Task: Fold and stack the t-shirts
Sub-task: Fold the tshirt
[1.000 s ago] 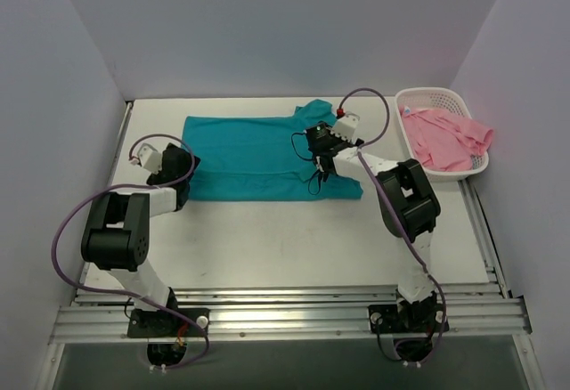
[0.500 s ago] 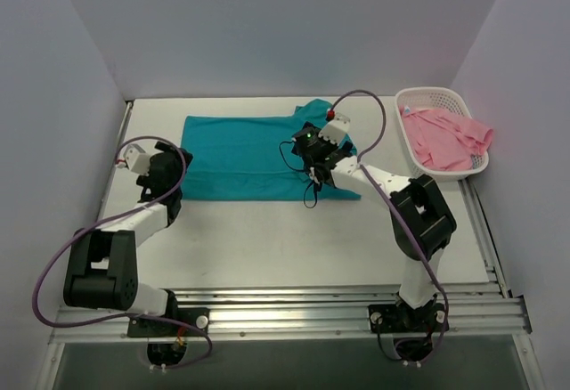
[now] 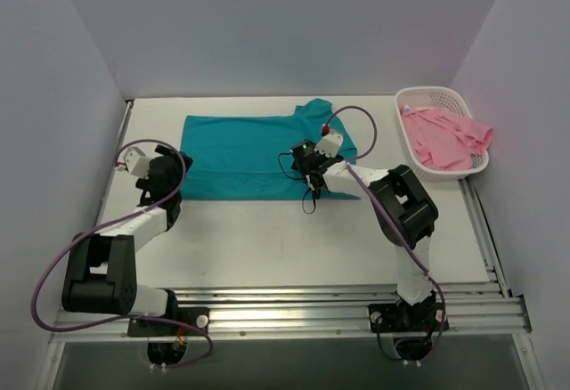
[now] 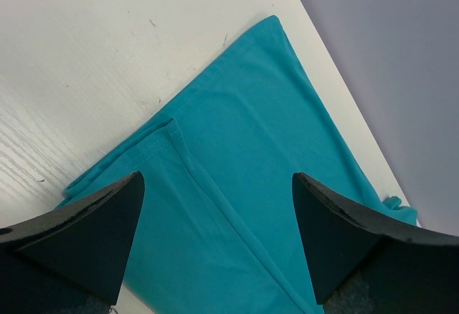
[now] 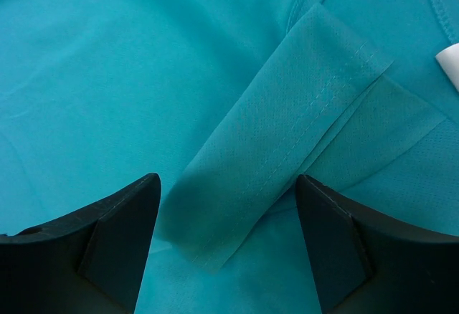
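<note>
The teal t-shirt (image 3: 240, 151) lies flat across the back of the table, folded into a long band, collar end to the right. My left gripper (image 3: 167, 166) hovers open over its near left corner; in the left wrist view the hem corner and a fold line (image 4: 215, 185) run between the fingers (image 4: 86, 235). My right gripper (image 3: 305, 160) is open low over the shirt's right part, its jaws either side of a folded sleeve flap (image 5: 287, 149). The white neck label (image 5: 450, 63) shows at the edge. The pink t-shirt (image 3: 445, 136) lies crumpled in the basket.
A white lattice basket (image 3: 427, 94) stands at the back right corner, the pink cloth hanging over its right rim. Grey walls close in the table on three sides. A metal rail (image 3: 285, 310) with both arm bases runs along the near edge.
My right gripper has slid left and slightly nearer over the teal shirt. The left arm has stretched out lower, its gripper shifting a little left at the shirt's left corner.
</note>
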